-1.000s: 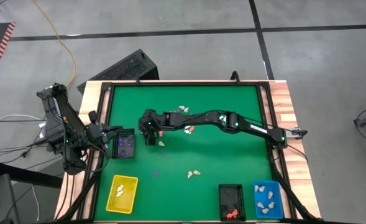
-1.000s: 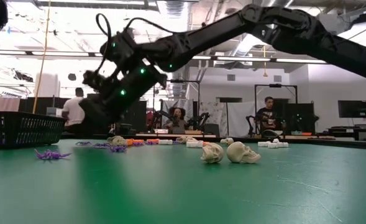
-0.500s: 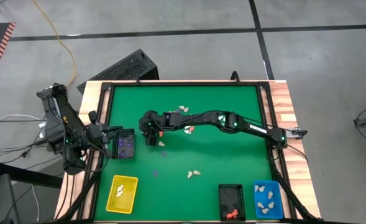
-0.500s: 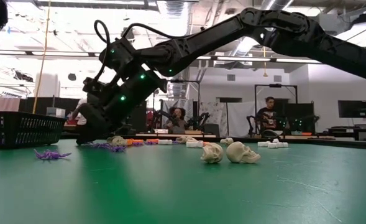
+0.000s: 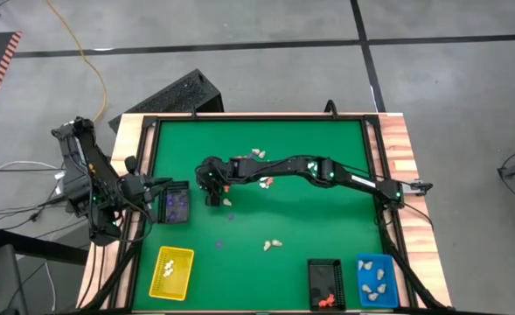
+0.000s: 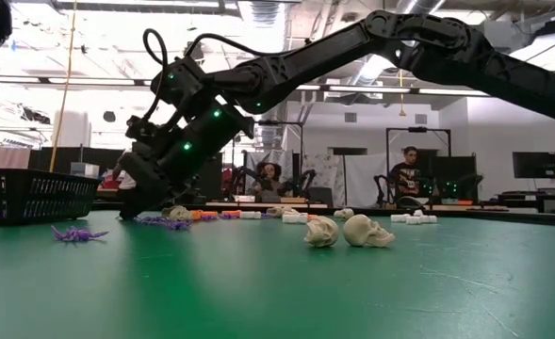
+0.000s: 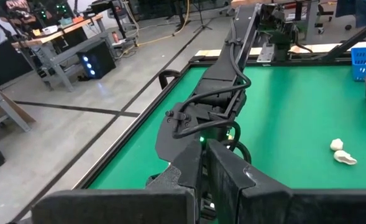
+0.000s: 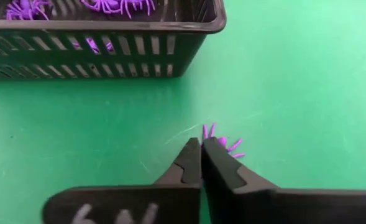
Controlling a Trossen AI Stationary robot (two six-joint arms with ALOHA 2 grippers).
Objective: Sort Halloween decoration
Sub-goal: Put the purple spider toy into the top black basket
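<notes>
**Right jaws closed at a purple spider, short of its basket**

High view: the right gripper reaches across the green surface to a spot near the black basket at the left edge. The left gripper waits beside that basket. A yellow tray, a black tray and a blue tray line the near edge; two cream skulls lie loose mid-surface.

Low view: the right gripper's tip is down at the surface among purple spiders; another spider lies apart, nearer the basket.

Left wrist view: its jaws are closed on nothing.

Right wrist view: the jaws are shut, and a purple spider shows just past the fingertips, its legs splayed to one side. Whether it is actually pinched I cannot tell.

The pick step appears to be in hand; next would be a lift and a short carry to the basket already holding spiders.
</notes>
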